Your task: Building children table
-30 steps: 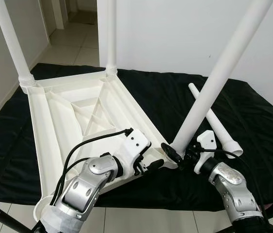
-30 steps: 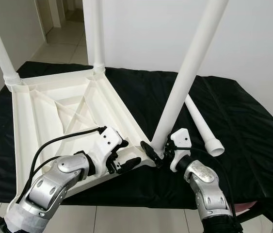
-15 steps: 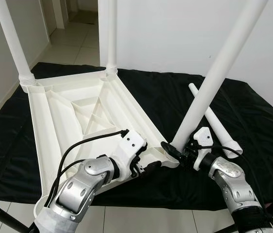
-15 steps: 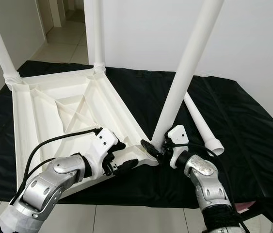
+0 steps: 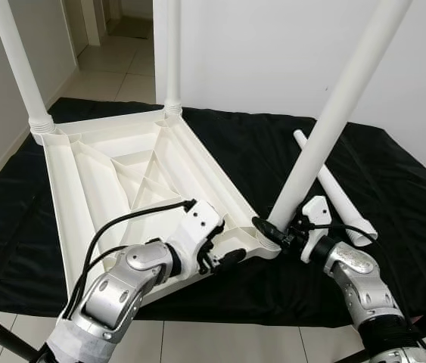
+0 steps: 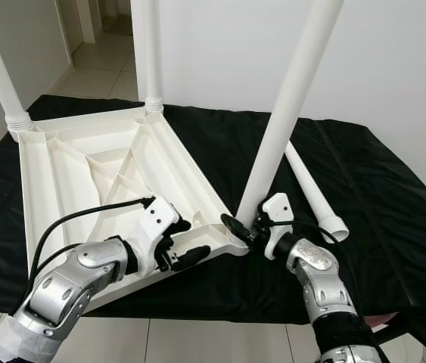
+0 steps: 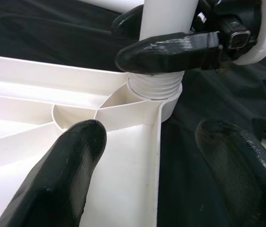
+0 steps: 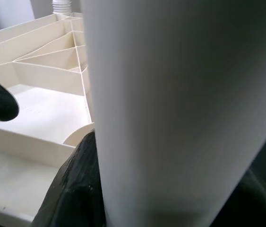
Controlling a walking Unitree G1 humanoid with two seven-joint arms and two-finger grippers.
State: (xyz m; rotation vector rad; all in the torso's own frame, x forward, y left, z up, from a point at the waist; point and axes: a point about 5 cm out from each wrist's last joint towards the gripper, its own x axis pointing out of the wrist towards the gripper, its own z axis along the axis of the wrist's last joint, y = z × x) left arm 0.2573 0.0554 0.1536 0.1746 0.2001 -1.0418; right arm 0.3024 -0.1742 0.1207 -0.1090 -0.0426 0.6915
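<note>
1. The white plastic table top (image 5: 122, 181) lies upside down on the bench (image 5: 394, 197), which is draped in black cloth; its ribbed underside faces up, with thin diagonal webs crossing at the middle.
2. Two smooth round legs stand in the far corner sockets: one far left (image 5: 20, 68), one far centre (image 5: 172, 53). Both are cut off by the top edge of the head views.
3. A third leg (image 5: 334, 113) slants up from the near right corner socket (image 7: 154, 90); the left wrist view shows its threaded end partly entered.
4. My right tool (image 5: 277, 234) is closed around this leg just above the thread; one finger (image 7: 170, 49) crosses the tube's front, the other is mostly hidden behind it.
5. My left tool (image 5: 224, 259) is spread wide astride the table top's near rim beside that corner; whether its pads touch, I cannot tell.
6. A fourth leg (image 5: 334, 189) lies loose on the cloth behind the slanted one, its flared end near the right arm.
</note>
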